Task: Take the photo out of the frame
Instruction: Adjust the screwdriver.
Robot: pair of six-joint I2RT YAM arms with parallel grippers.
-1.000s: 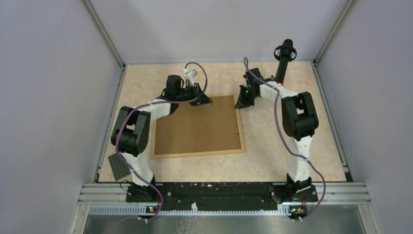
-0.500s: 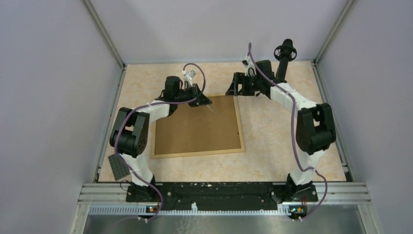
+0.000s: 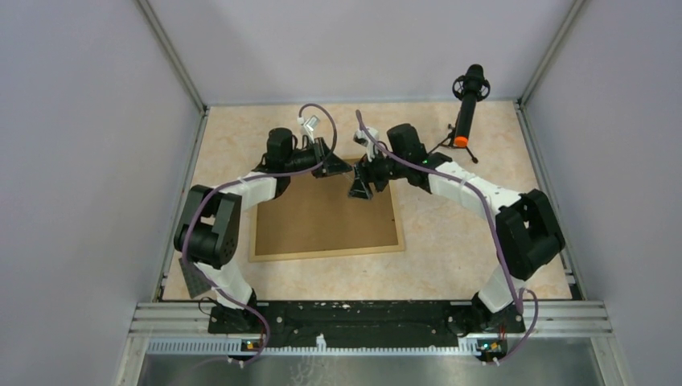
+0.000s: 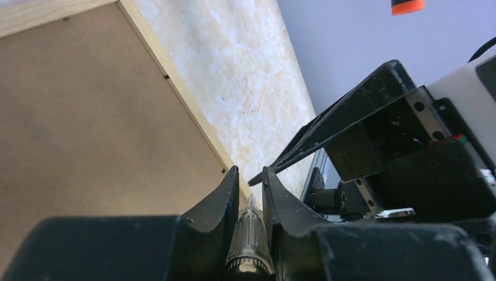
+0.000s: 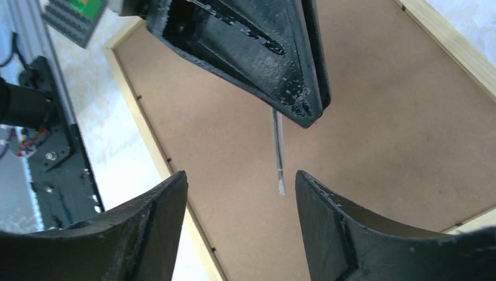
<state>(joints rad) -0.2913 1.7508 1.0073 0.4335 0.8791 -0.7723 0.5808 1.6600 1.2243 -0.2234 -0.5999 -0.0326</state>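
The frame [image 3: 326,221] lies back-up, brown fibreboard within a light-wood rim.

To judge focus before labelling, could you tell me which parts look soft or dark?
Left wrist: its fingers and the metal tool they clamp look dark and soft, the frame sharper. Right wrist: its near fingers blur. Top external: even light.

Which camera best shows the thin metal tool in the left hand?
Right wrist view: the tool shows shaft and tip, jutting from the left hand over the frame. Left wrist shows only its ribbed collar; top view barely shows it.
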